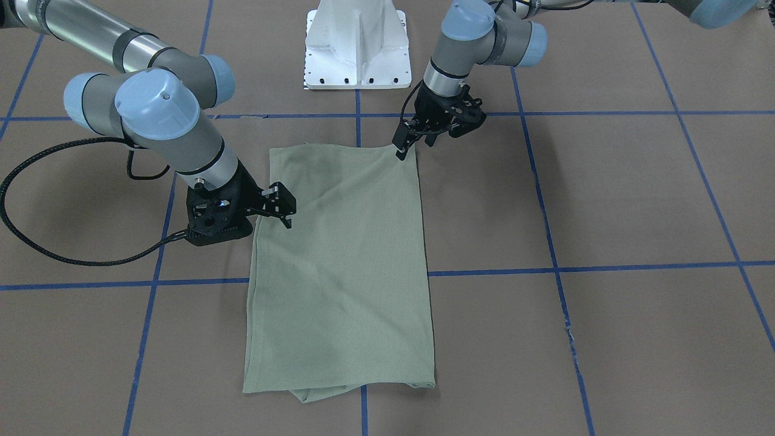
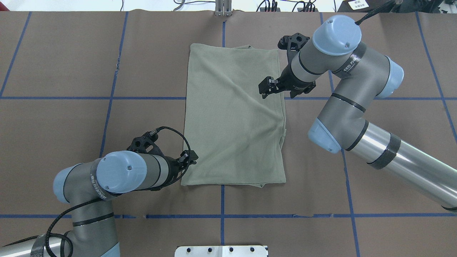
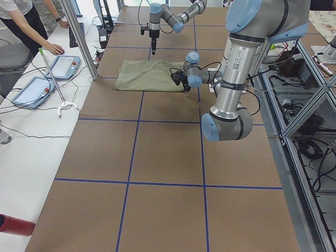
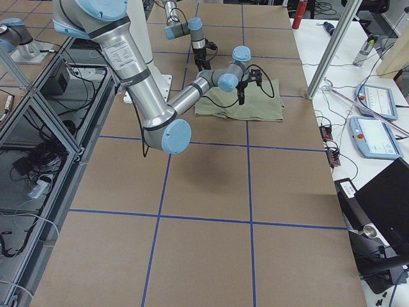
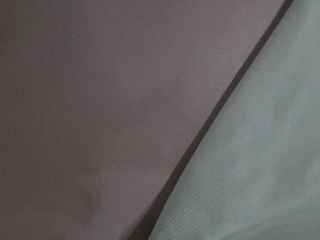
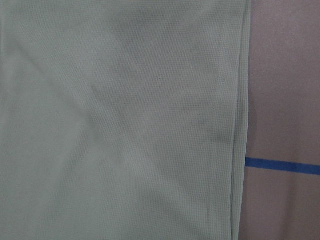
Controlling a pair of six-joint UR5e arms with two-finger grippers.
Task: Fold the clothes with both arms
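The clothes are one pale sage-green shirt point(image 1: 342, 260), folded into a long flat rectangle point(image 2: 234, 117) on the brown table. My left gripper point(image 1: 416, 145) sits low at the shirt's corner nearest the robot point(image 2: 189, 159), fingers apart, one fingertip point(image 1: 401, 151) touching the cloth edge. It holds nothing. My right gripper point(image 1: 283, 207) hovers over the shirt's other long edge point(image 2: 265, 90), open and empty. Both wrist views show only cloth and table, no fingers. The left wrist view shows the shirt's edge point(image 5: 250, 165); the right wrist view shows its hemmed edge point(image 6: 235, 125).
The white pedestal base point(image 1: 357, 45) stands at the table's robot side. Blue tape lines point(image 2: 142, 97) grid the brown surface. A side bench holds touch pendants point(image 3: 63, 65), where a person's hand point(image 3: 52, 48) rests. A red cylinder point(image 3: 16, 224) lies on that bench.
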